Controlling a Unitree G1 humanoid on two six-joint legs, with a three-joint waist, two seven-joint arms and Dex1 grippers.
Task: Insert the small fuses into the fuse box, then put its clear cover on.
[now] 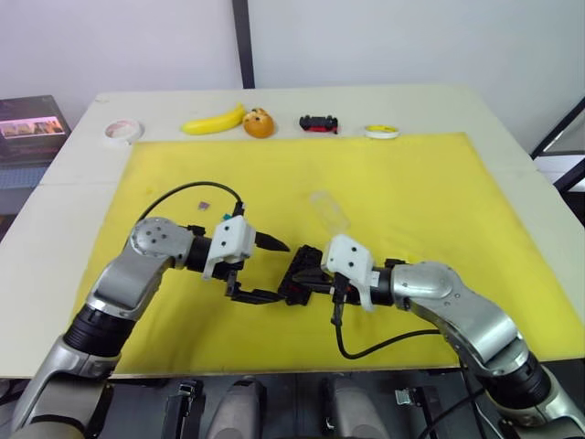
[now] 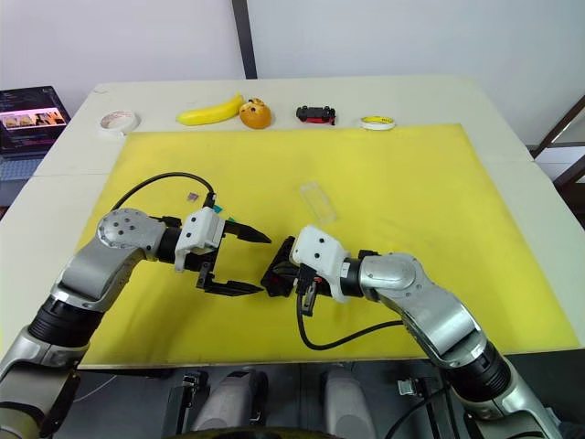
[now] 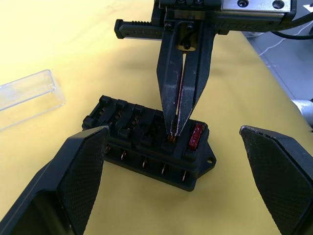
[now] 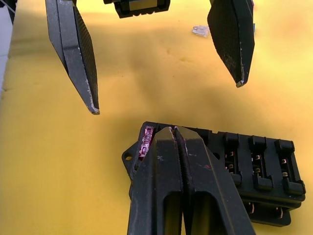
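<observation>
Fuse box [image 3: 146,142] on the mat [image 1: 430,192], between left gripper [image 2: 245,262] and right gripper [image 3: 179,132]; one fuse [image 3: 196,136] in its end slot. Clear cover [image 2: 317,201] behind, apart. Further back on the table [image 1: 46,219]: tape roll [image 1: 122,132], banana [image 1: 212,121], toy car [image 1: 318,123]

The fuse box [image 3: 146,142] looks like matt black plastic with small bright metal contacts in its slots. The clear cover [image 3: 27,98] is glossy transparent plastic. The left hand [image 3: 176,196] has finely textured black pads, and the yellow mat [image 1: 411,183] looks soft and matt
</observation>
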